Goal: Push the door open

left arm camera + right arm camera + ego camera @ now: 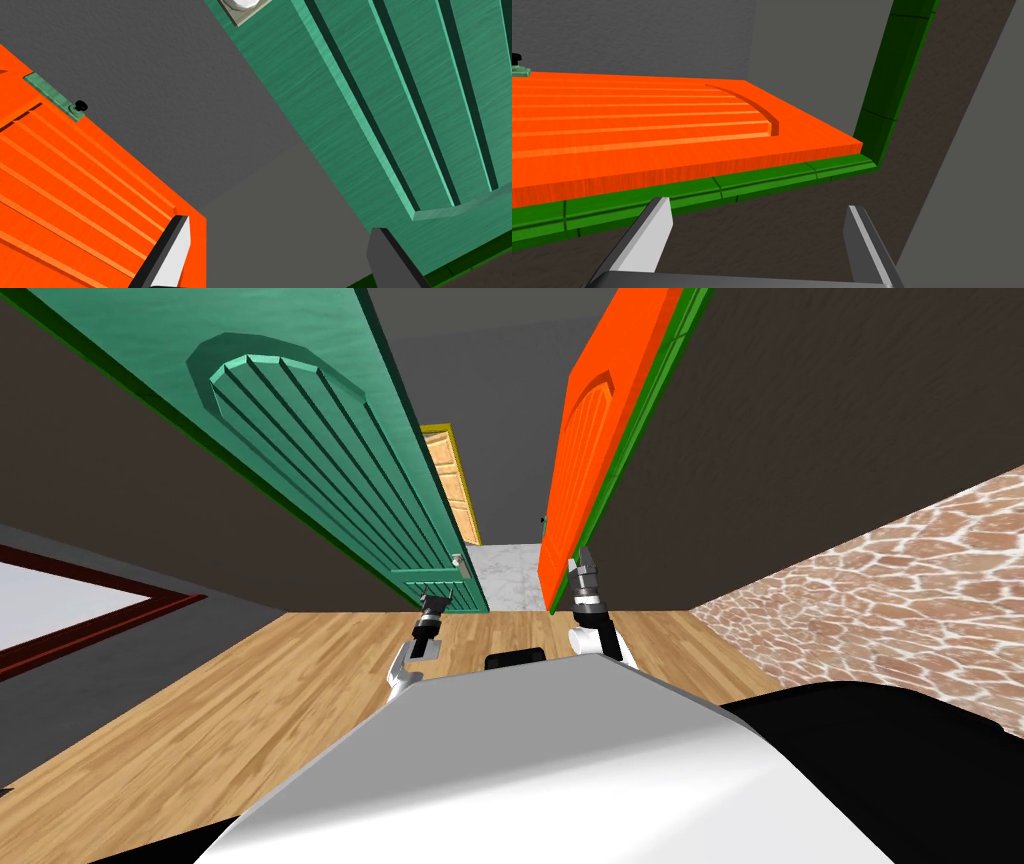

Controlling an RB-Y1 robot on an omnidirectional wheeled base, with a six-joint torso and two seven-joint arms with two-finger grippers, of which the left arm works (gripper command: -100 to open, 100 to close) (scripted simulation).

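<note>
At the threshold, right gripper (585,558) sits near the hinged edge of the orange door (590,458) and left gripper (436,596) by the green door (330,458), both spread and empty, seemingly placed to shove each part-open leaf, not grasp.

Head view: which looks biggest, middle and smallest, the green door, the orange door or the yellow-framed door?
1. green door
2. orange door
3. yellow-framed door, but it stands farther away, so its true size is unsure.
</note>
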